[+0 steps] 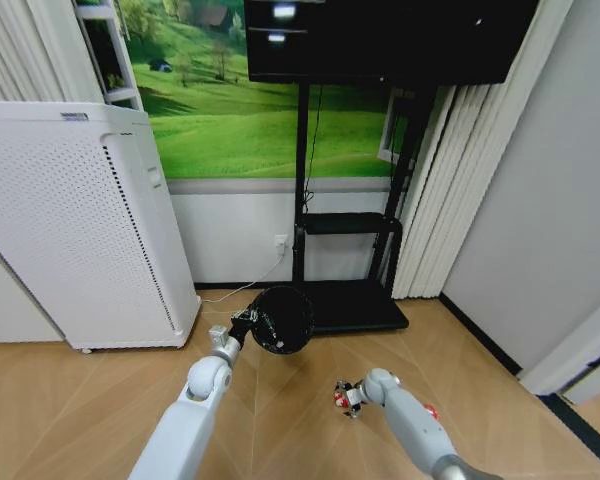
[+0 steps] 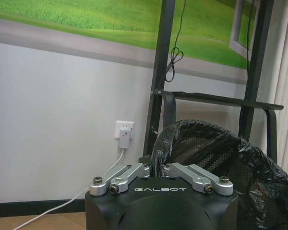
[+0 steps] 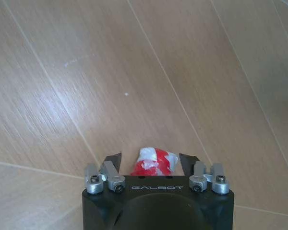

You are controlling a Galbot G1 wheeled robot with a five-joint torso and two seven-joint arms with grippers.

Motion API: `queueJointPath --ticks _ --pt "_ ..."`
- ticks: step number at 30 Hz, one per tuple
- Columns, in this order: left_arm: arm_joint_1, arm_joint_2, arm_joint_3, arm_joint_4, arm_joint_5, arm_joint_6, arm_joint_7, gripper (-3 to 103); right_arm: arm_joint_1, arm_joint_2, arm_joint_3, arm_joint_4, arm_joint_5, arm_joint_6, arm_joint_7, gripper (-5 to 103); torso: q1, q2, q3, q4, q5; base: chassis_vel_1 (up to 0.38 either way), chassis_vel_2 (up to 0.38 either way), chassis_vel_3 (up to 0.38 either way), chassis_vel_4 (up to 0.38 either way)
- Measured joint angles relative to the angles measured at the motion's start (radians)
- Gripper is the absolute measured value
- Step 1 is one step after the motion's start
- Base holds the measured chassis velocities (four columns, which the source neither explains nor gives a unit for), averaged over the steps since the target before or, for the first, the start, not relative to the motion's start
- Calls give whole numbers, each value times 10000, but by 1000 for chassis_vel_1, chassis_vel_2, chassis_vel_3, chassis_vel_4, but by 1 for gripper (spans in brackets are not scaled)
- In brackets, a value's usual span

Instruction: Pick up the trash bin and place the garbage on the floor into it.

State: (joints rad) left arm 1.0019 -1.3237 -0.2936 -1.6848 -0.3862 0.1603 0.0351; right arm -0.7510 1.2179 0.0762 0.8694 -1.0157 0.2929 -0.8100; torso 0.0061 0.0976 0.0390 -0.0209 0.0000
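The trash bin (image 1: 283, 319) is a round black mesh basket lined with a black bag. My left gripper (image 1: 246, 322) is shut on its rim and holds it in front of the TV stand, mouth tilted toward me. In the left wrist view the fingers (image 2: 143, 168) pinch the lined rim of the bin (image 2: 216, 163). My right gripper (image 1: 346, 397) is low over the wooden floor and open, its fingers (image 3: 113, 162) standing on either side of a crumpled red-and-white wrapper (image 3: 154, 162), one piece of the garbage. I cannot tell whether the pads touch it.
A tall white perforated appliance (image 1: 70, 230) stands at the left. The black TV stand (image 1: 345, 305) is against the wall behind the bin, with a wall socket and a white cord (image 2: 123, 135) beside it. Curtains and a grey wall (image 1: 520, 220) close off the right side.
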Motion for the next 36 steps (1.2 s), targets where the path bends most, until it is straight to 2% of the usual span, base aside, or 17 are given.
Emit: queueJointPath --ticks 6,8,12,13,17,18,19,20,22,24,25,26,27,28,30,34,36 --pt "-156 55 10 -42 -207 0 -93 7 -109 -124 -71 146 418 -73 -161 52 0 0 0 -3 0 0 0 0 0" --pt "-235 81 27 -42 -269 1 -104 7 -145 -123 -57 155 424 -76 -168 36 0 0 0 -3 -1 0 0 0 0" --pt "-240 104 30 -41 -288 12 -104 7 -166 -104 -40 152 491 -101 -142 30 0 0 0 -2 0 0 0 0 0" --pt "-216 123 34 -37 -285 18 -86 7 -195 -99 -33 168 633 -154 -64 16 0 0 0 1 0 0 0 0 0" --pt "-220 112 96 -11 -282 34 -71 7 -263 -148 -35 358 959 -194 46 18 -1 0 0 0 0 0 0 0 0" --pt "-234 103 137 2 -282 46 -71 7 -315 -202 -30 499 1102 -197 53 28 -1 -1 0 -1 0 0 0 0 0" --pt "-240 103 157 3 -281 52 -70 7 -373 -256 -1 625 1282 -209 52 33 -1 0 0 -1 1 0 0 0 0" --pt "-240 103 157 3 -281 52 -70 7 -373 -256 -1 625 1282 -209 52 33 -1 0 0 -1 1 0 0 0 0" --pt "-251 102 191 23 -283 73 -66 7 -721 -588 81 1108 2360 -480 25 43 -1 0 0 1 1 0 0 0 0" --pt "-251 97 193 34 -282 74 -66 7 -819 -671 97 1198 2639 -588 42 48 -1 0 0 1 0 0 0 0 0" --pt "-251 80 204 51 -279 77 -66 7 -994 -814 118 1320 3250 -788 204 54 -1 0 0 -3 0 0 0 0 0" --pt "-251 61 229 69 -273 81 -60 7 -1231 -1014 114 1420 4368 -1092 614 60 -1 0 0 -3 3 0 0 0 0" --pt "-251 57 253 81 -267 80 -51 7 -1413 -1201 75 1526 5159 -1389 883 60 -1 0 0 -1 5 0 0 0 0" --pt "-251 57 253 81 -267 80 -51 7 -1413 -1201 75 1526 5159 -1389 883 60 -1 0 0 -1 5 0 0 0 0" --pt "-251 47 321 111 -246 82 -35 7 -1818 -1647 30 1869 6487 -2213 1328 76 -1 0 0 -5 -5 0 0 0 0" --pt "-267 -1 392 141 -226 83 -26 7 -1980 -1740 117 1903 6831 -2405 1453 82 -1 0 0 -6 3 0 0 0 0" --pt "-302 -46 475 176 -192 84 -24 7 -1963 -1673 206 1661 6743 -2402 1522 96 -1 1 0 0 -2 0 0 0 0"
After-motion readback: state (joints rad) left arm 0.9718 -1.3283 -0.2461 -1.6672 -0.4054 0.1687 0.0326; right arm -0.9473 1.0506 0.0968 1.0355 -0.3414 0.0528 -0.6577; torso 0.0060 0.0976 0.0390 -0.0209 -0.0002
